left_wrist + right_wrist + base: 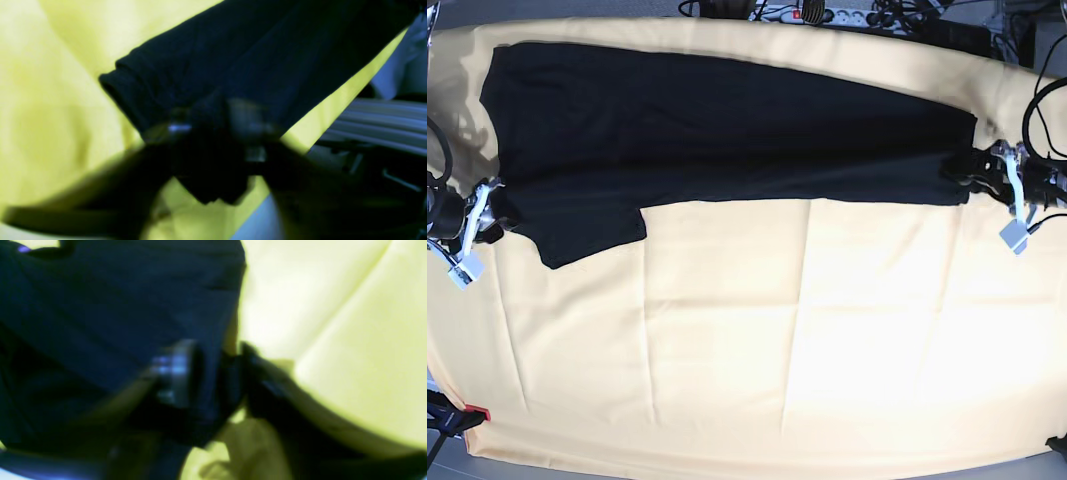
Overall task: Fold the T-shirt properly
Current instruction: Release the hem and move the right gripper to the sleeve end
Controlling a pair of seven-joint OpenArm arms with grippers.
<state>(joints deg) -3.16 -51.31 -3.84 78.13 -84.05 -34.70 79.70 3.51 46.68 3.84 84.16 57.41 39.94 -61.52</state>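
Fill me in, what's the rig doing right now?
A two-arm robot is folding a black T-shirt on a cream-yellow table cloth. The shirt lies as a long band along the far side of the table, one sleeve sticking out toward the near side. The right hand is at one end of the shirt and the left hand at the other, each with cloth between its fingers. The wrist views are too blurred to tell whether either hand is gripping or letting go.
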